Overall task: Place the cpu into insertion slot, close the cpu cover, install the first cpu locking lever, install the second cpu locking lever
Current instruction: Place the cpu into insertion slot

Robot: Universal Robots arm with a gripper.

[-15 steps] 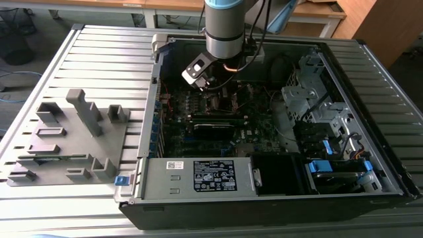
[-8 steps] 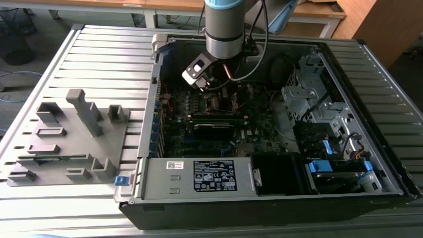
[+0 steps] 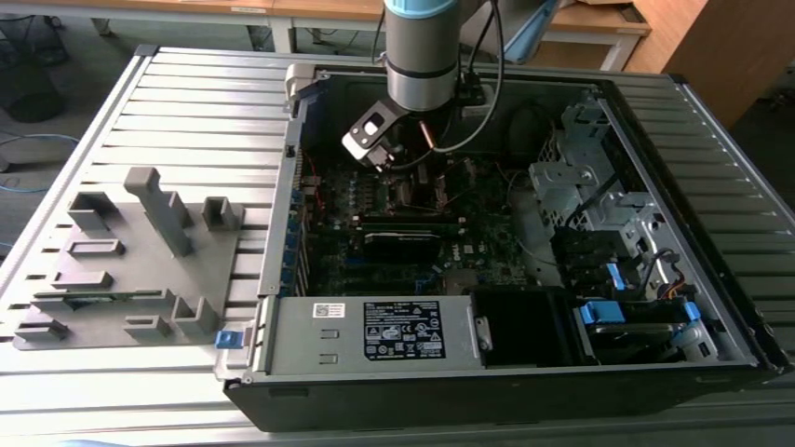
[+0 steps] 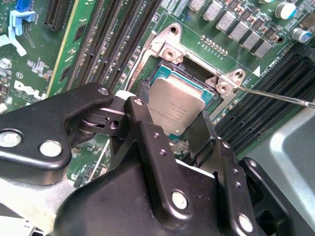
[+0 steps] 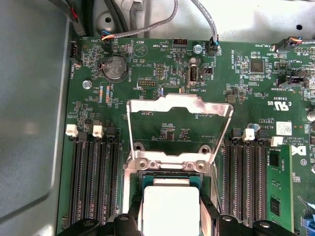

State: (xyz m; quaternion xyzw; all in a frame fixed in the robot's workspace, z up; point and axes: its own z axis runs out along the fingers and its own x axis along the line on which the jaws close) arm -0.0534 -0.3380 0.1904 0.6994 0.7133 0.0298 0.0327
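The open computer case [image 3: 497,396] is laid on the slatted metal worktop [image 3: 186,102]. The dark green motherboard [image 5: 236,73] is seen inside it, with the tool [image 4: 170,117] lowered over the board. The tool is narrowed about the cpu [image 4: 176,102]: its black fingers [image 4: 145,132] are set against two opposite edges of the chip. The chip is held directly over the insertion slot [image 4: 183,74], whose black frame is seen just past the chip's far edge. Whether the chip is fully seated cannot be told.

Just beyond the tool, the cpu cover [image 5: 179,104] is stood open on its hinge, and the board is visible through its window. A thin metal locking lever [image 4: 275,96] is seen stretching away from a corner of the socket frame, to one side of the tool. Rows of black memory slots [image 5: 93,182] are ranged on both sides of the tool, close to the socket. Farther beyond the cover, a coin battery [image 5: 114,68] is seated in the board.

Within the case, apart from the tool, a power supply [image 3: 372,331] is mounted. Outside the case, well apart from the tool, a grey parts fixture [image 3: 125,261] is set on the worktop
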